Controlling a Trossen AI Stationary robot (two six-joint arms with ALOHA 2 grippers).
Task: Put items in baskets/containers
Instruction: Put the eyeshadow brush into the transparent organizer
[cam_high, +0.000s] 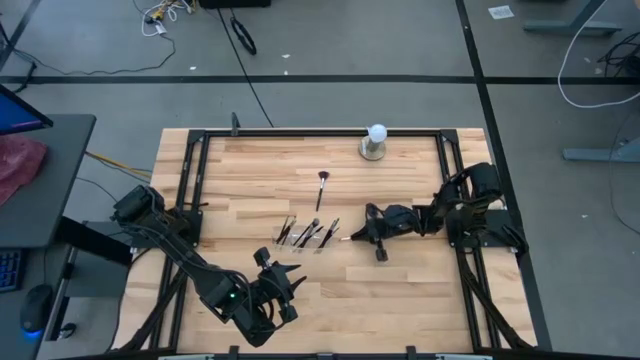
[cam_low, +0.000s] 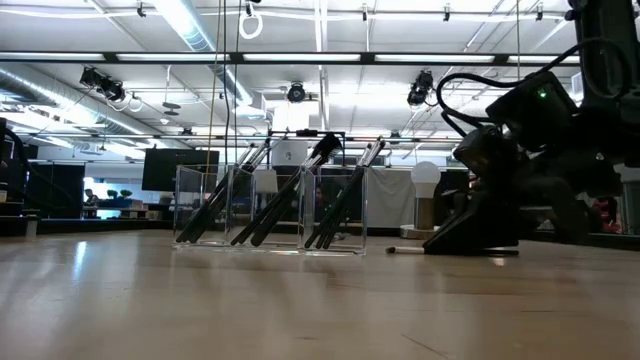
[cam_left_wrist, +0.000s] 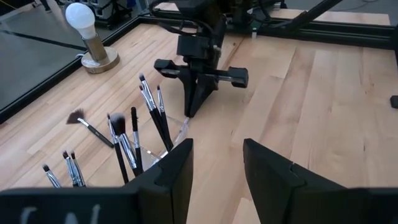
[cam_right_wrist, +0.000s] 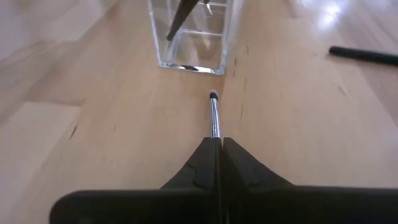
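Note:
A clear plastic container (cam_high: 308, 235) with three compartments stands mid-table, and several dark brushes (cam_low: 270, 205) lean in it, heads up. My right gripper (cam_high: 352, 236) sits low just to its right, shut on a thin silver-ferruled brush (cam_right_wrist: 214, 118) whose dark tip points at the container (cam_right_wrist: 189, 37). A fan-headed brush (cam_high: 322, 184) lies alone on the wood, farther back. My left gripper (cam_left_wrist: 217, 165) hangs open near the table's front edge, touching nothing. My right gripper pinches the thin brush between its two fingertips (cam_right_wrist: 208, 155), at the handle just behind the silver ferrule (cam_right_wrist: 215, 130). The fingers come in low from the table's right and lie along the brush. The ferrule and tip stick out ahead, level at the tabletop (cam_low: 405, 250).
A white light bulb on a round wooden base (cam_high: 375, 142) stands near the far edge. A black frame rail (cam_high: 300, 132) borders the wooden top. The fan-headed brush's dark slender handle (cam_right_wrist: 364, 55) lies on the wood beside the right gripper. Bare wood lies between the container and the left gripper.

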